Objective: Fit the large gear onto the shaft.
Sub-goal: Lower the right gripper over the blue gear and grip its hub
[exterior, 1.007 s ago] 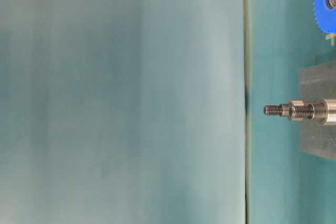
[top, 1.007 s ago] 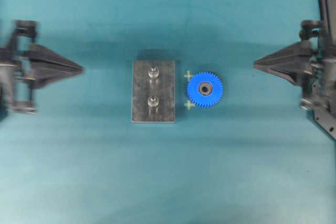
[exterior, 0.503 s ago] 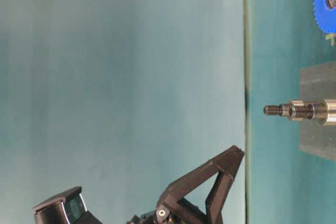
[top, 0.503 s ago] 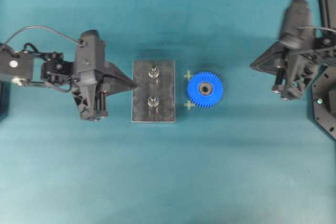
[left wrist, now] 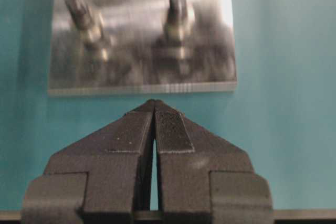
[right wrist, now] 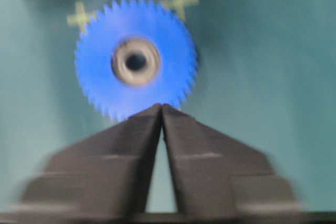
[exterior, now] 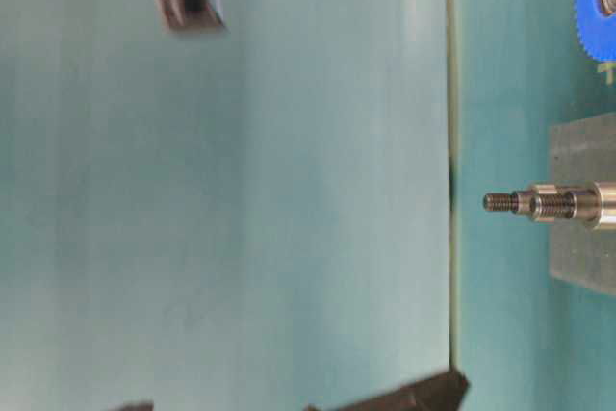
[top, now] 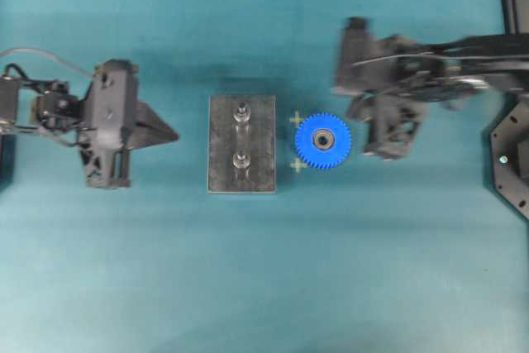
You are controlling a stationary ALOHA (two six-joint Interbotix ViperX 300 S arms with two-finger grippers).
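The large gear, bright blue with a metal hub, lies flat on the teal table just right of the dark grey plate. Two steel pegs rise from that plate: the far shaft and the near one. Both are bare. My right gripper is blurred and hovers at the gear's right edge. In the right wrist view its tips meet, shut and empty, over the gear rim. My left gripper is shut and empty, left of the plate.
Two yellow cross marks sit on the table between plate and gear. A black fixture stands at the right edge. In the table-level view the pegs overlap each other.
My right arm has swung in from the right edge to the gear's side. My left gripper has drawn back left, away from the plate. Gear and plate have not moved.
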